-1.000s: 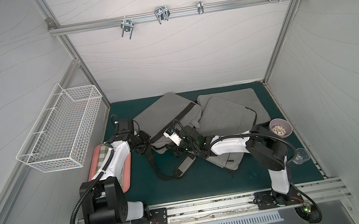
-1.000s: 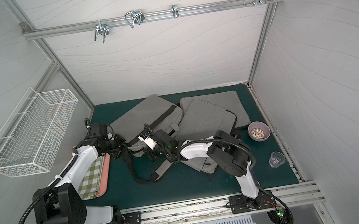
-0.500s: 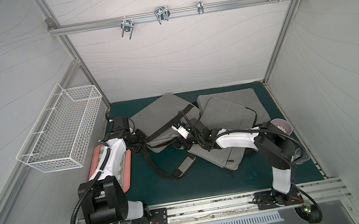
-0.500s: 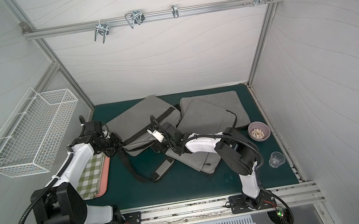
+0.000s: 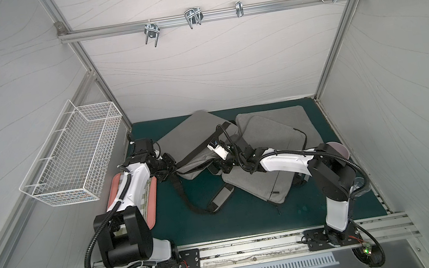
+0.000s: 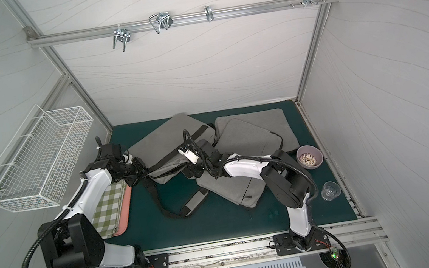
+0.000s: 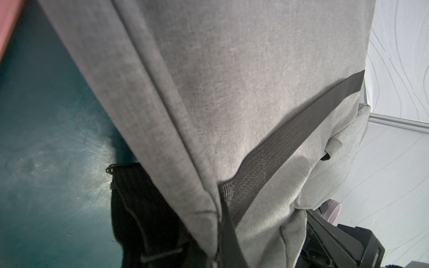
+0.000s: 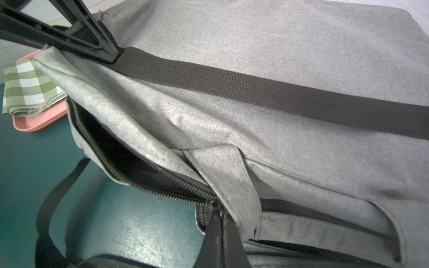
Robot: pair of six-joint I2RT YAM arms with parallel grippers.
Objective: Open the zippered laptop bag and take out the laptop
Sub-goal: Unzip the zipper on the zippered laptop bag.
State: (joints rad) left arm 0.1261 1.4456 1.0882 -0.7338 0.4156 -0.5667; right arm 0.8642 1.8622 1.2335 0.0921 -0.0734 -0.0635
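The grey laptop bag [image 5: 194, 140] with a black band lies at the middle left of the green mat [image 5: 248, 216]. My left gripper [image 5: 175, 170] is shut on the bag's near left corner, also seen in the left wrist view [image 7: 218, 243]. My right gripper [image 5: 214, 168] is shut on the zipper pull [image 8: 214, 204] at the bag's front edge. The zipper [image 8: 139, 176] gapes open from the left corner up to the pull, and the inside is dark. The laptop is hidden.
A grey sleeve [image 5: 269, 143] lies on a grey pad [image 5: 291, 114] just right of the bag, under my right arm. The bag's shoulder strap [image 5: 217, 200] trails forward. A pink tray [image 6: 125, 211] with a checked cloth is left. A purple bowl [image 6: 309, 156] and a glass [image 6: 330, 190] stand right.
My right gripper has drawn the zipper pull a little to the right along the bag's edge. The left gripper has kept its hold on the corner, almost still.
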